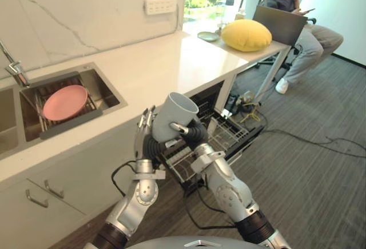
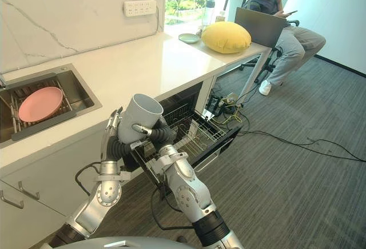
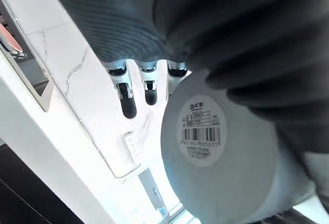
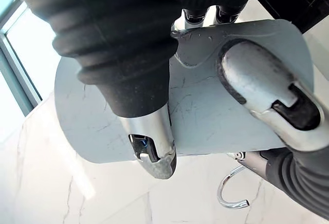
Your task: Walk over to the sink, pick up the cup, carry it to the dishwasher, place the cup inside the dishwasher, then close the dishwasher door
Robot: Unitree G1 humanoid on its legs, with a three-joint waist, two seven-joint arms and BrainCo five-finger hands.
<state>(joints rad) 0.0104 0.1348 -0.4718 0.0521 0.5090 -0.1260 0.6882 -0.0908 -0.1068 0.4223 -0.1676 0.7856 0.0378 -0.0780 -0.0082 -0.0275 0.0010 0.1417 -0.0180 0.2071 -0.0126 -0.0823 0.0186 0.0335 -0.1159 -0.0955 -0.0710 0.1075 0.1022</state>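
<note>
Holding a grey cup (image 1: 177, 115) tilted, the right hand (image 1: 191, 133) curls round its wall in the left eye view, just off the counter (image 1: 154, 69) edge and above the open dishwasher's rack (image 1: 223, 136). The left hand (image 1: 147, 140) stands straight beside it.

Right eye view: bare carpet (image 2: 286, 192) lies to the right, with 1 seated person (image 2: 280, 9) far off.

Left wrist view: straight fingers (image 3: 127, 98) sit beside the cup's base.

Right wrist view: the thumb (image 4: 267, 85) presses on the cup.

It is best lowered slowly, keeping clear of the counter edge and the rack wires.
</note>
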